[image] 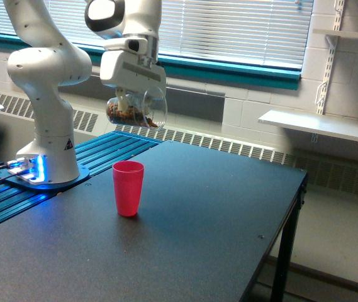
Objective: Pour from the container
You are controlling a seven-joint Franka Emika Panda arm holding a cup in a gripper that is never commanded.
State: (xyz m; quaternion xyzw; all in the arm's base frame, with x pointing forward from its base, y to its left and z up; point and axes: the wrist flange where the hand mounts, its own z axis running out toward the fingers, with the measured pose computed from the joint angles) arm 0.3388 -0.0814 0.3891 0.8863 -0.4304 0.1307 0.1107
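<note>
Glass-clear, the container point(136, 111) lay tipped in my clamped tool point(128, 94) above the red cup point(128, 187); I judged slow tilting over that rim safest.

Dark matte table point(216, 207) fills the foreground, with a black metal leg point(285, 251) at its corner on the exterior view's right. Behind the table, closed white blinds point(241, 28) cover a wide window, daylight showing between the slats. A teal sill point(229, 69) runs under the blinds. Below the sill, a white painted block wall point(260, 119) and a long louvred radiator grille point(229, 146). To the right of the window, two white shelves point(320, 124) on wall brackets. Beyond the table edge, a pale lower wall. Blue ribbed panel point(112, 146) adjoins the table on the left.
</note>
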